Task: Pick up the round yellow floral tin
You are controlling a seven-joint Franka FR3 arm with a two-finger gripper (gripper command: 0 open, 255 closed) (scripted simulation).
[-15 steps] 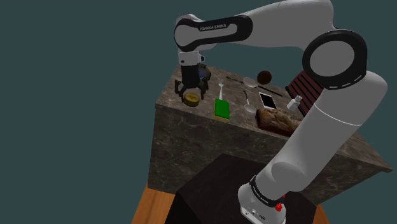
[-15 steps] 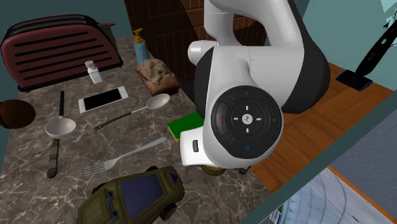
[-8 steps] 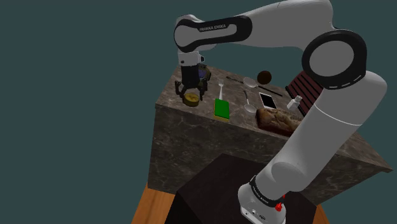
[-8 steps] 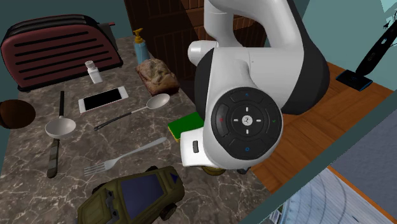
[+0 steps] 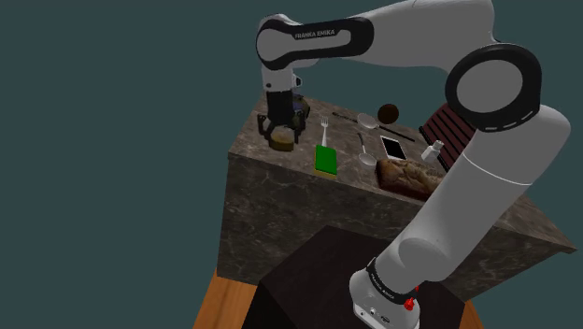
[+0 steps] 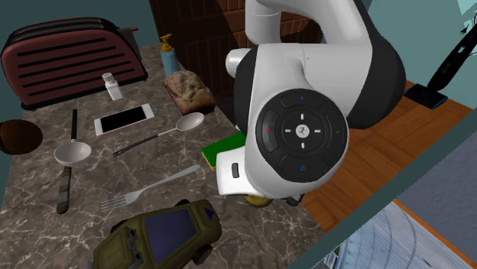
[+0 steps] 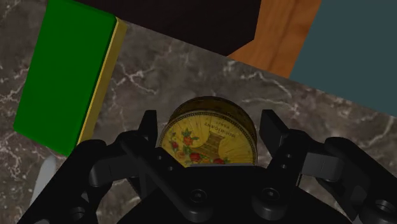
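- On marble counter (image 5: 280, 201), by its corner at shoulder view's left: round yellow floral tin (image 7: 207, 130). Lid has red flowers and vase motif; gold-brown wall.
- Gripper (image 5: 281, 132): black fingers (image 7: 149, 127) clamped on tin, one per side of its curved wall. Lid faces wrist cam.
- Lift status: can't tell whether tin's base is off the counter yet.
- Neighbours: green sponge (image 7: 60, 70) w/ yellow side, just beside tin. Olive toy car (image 6: 160, 233) near gripper. Fork (image 6: 149, 189) btwn car and sponge.
- Counter edge runs close to tin, w/ wood floor (image 7: 280, 32) below.
- Risk 1: round wall gives only narrow contact per finger, so a jerky lift could let tin twist or slip out.
- Risk 2: fingers seem to sit high on the wall. If the lid is loose, the body might drop away.
- Risk 3: a drop this near the edge prob. rolls tin off to the floor.
- Risk 4: sideways travel before gaining height could clip car or sponge.
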